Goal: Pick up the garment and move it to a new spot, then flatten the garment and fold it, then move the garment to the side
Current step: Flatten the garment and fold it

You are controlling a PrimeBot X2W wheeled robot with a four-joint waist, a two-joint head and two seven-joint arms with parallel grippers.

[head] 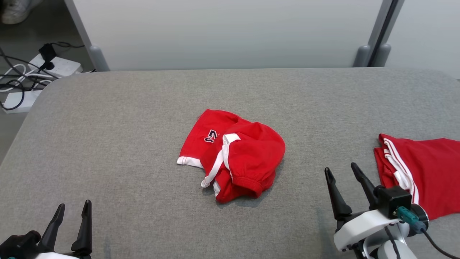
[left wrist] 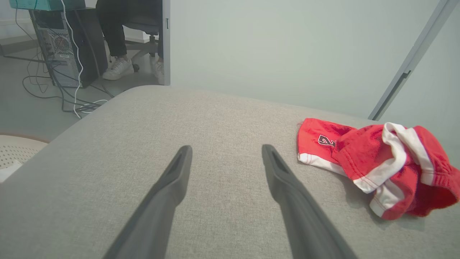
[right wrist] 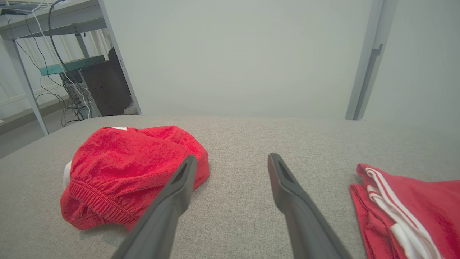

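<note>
A crumpled red garment with white trim and a dark number print lies bunched in the middle of the grey padded table. The left wrist view has the garment at the right; the right wrist view has it at the left, elastic waistband facing the camera. My left gripper is open at the lower left, well away from the cloth, nothing between its fingers. My right gripper is open at the lower right, empty, its fingers over bare table.
A second red garment with white stripes lies folded flat at the table's right edge, just beyond my right gripper. A pale partition stands behind the table. Power strips and cables lie on the floor at the far left. A seated person's feet are beyond the table.
</note>
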